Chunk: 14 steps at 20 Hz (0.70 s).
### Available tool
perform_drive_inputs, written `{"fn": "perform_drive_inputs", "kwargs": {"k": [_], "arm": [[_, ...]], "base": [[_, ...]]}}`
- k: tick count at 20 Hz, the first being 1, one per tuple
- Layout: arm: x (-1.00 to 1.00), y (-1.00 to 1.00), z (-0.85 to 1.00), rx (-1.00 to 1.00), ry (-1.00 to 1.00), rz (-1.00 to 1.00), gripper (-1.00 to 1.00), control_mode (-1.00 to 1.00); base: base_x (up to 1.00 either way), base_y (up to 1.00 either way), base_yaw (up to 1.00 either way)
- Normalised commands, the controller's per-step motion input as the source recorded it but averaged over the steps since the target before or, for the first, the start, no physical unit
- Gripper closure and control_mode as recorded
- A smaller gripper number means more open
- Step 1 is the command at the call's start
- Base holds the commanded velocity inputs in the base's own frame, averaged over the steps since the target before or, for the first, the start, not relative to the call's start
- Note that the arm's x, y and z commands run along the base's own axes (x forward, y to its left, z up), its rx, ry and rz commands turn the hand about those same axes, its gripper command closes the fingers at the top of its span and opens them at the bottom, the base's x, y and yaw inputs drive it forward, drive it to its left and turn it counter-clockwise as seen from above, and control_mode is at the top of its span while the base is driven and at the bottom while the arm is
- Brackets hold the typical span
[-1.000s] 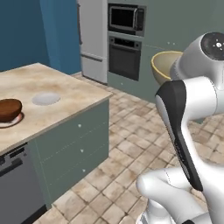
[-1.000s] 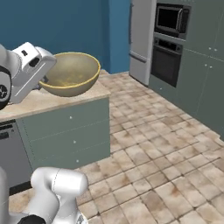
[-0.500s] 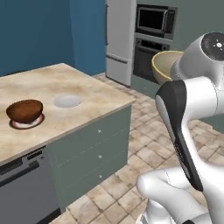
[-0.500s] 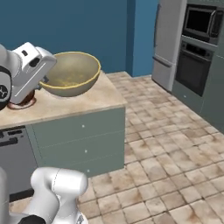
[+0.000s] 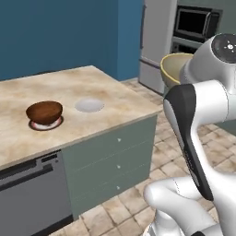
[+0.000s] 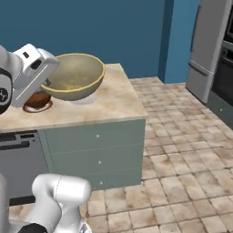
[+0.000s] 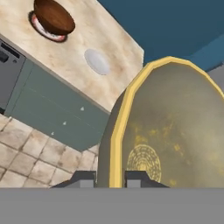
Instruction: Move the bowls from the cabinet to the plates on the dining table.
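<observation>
My gripper (image 7: 111, 178) is shut on the rim of the pale yellowish-olive bowl (image 7: 175, 127), one finger inside and one outside. The bowl (image 6: 75, 77) hangs tilted in the air off the end of the dining table (image 6: 113, 102), and it peeks out behind my arm (image 5: 173, 69). On the dining table (image 5: 115, 99) the dark reddish-brown bowl (image 5: 44, 112) sits on a red-rimmed plate (image 5: 46, 124). A flat pale grey disc (image 5: 89, 105) lies to its right. Brown bowl (image 7: 53, 16) and disc (image 7: 97, 61) lie well ahead of the held bowl.
The table's base holds grey-green drawers (image 5: 115, 161) and a dark dishwasher front (image 5: 27, 193). A steel fridge (image 5: 154, 46) and wall ovens (image 5: 193, 25) stand at the back right against the blue wall. Tiled floor (image 6: 182, 173) lies open right of the table.
The whole scene has shifted as the base moved: the table has slid rightward and nearer in both base views. The olive bowl stays held in my gripper.
</observation>
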Motion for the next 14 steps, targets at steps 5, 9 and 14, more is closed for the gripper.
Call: {"fn": "perform_drive_inputs", "kwargs": {"k": [5, 9, 14], "arm": [[0.0, 0.0, 0.0, 0.0, 0.0, 0.0, 1.0, 1.0], [0.0, 0.0, 0.0, 0.0, 0.0, 0.0, 1.0, 1.0], [0.0, 0.0, 0.0, 0.0, 0.0, 0.0, 1.0, 1.0]], "base": [[0.22, -0.28, 0.35], [0.22, -0.3, 0.34], [0.24, -0.42, 0.3]]}}
